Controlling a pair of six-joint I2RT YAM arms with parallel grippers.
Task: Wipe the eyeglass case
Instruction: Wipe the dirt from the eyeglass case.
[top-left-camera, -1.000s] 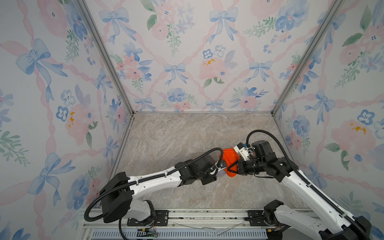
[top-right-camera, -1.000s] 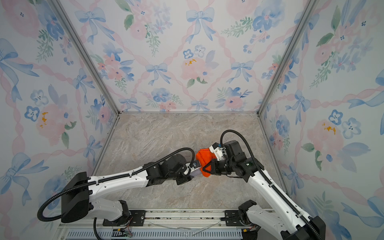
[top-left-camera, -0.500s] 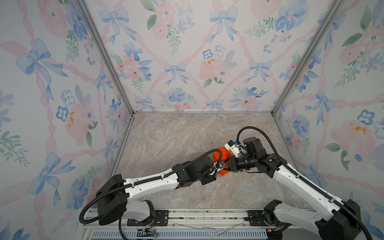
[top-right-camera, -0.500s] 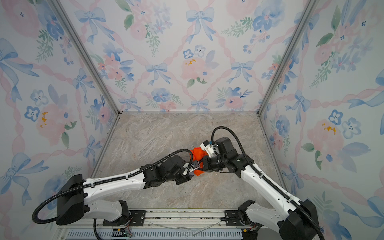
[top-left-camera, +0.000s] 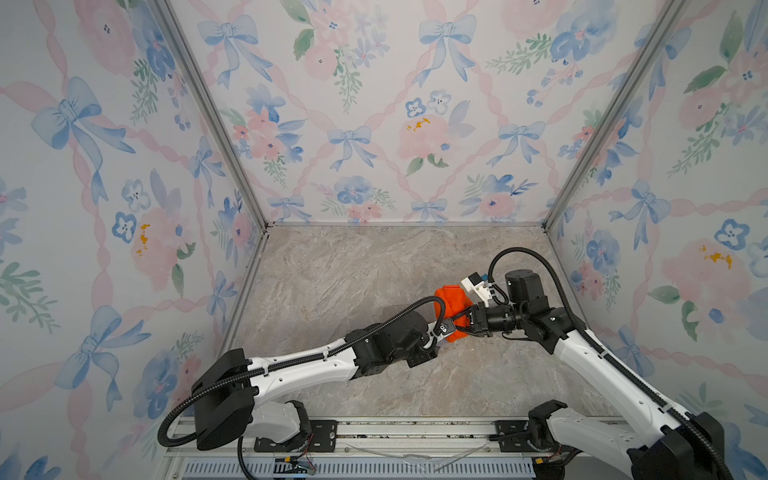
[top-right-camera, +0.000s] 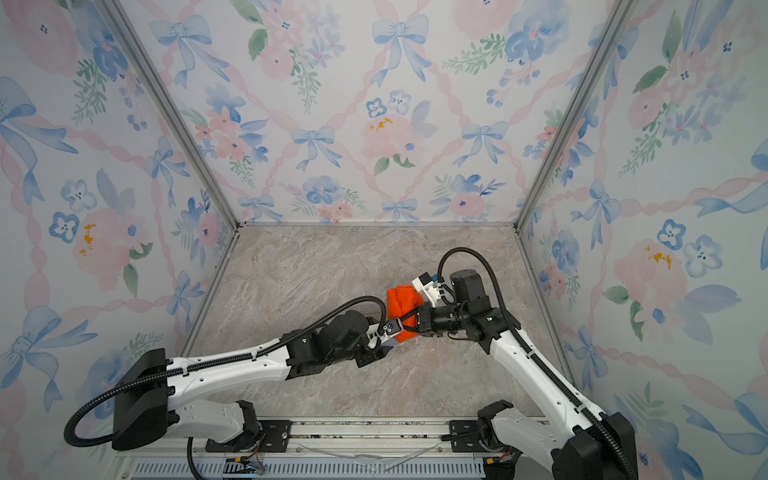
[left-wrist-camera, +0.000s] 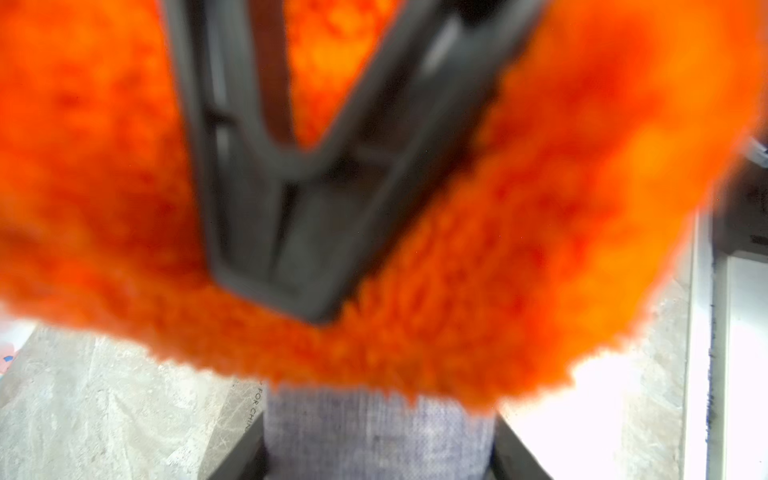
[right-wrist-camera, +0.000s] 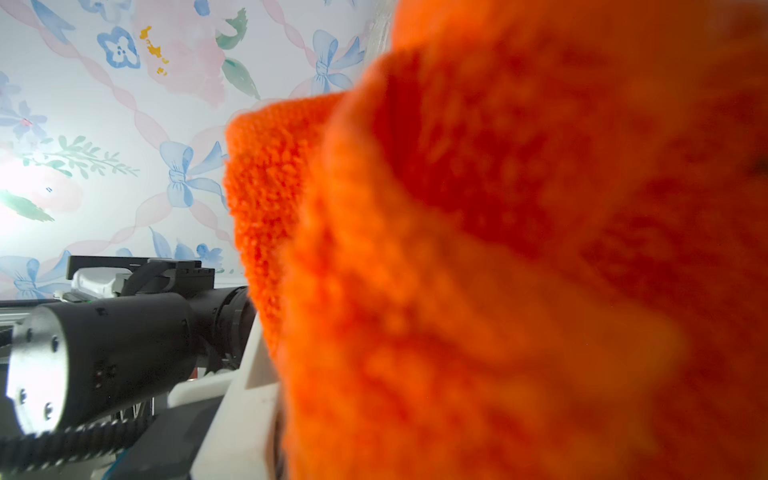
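Observation:
In the left wrist view the eyeglass case (left-wrist-camera: 376, 432), covered in grey-lavender fabric, sits between the dark fingers (left-wrist-camera: 243, 457) of my left gripper (left-wrist-camera: 380, 455), which is shut on it. A fluffy orange cloth (top-left-camera: 451, 301) (top-right-camera: 402, 302) (left-wrist-camera: 519, 257) lies pressed over the far part of the case and hides most of it. My right gripper (top-left-camera: 462, 323) (top-right-camera: 409, 323) (left-wrist-camera: 316, 178) is shut on the cloth from the right. In the right wrist view the cloth (right-wrist-camera: 498, 270) fills most of the picture and hides the jaws. In both top views only a pale sliver of the case (top-left-camera: 439, 341) shows, under the left gripper (top-left-camera: 446, 334).
The two arms meet above the right middle of the marble tabletop (top-left-camera: 353, 270). Floral walls (top-left-camera: 374, 124) close in the back and both sides. A metal rail (top-left-camera: 395, 432) with the arm bases runs along the front edge. The left arm's wrist (right-wrist-camera: 124, 345) shows beside the cloth.
My right gripper slid the orange cloth leftward along the case, then back to the right and slightly farther away. The left arm kept holding the case, shifting only slightly.

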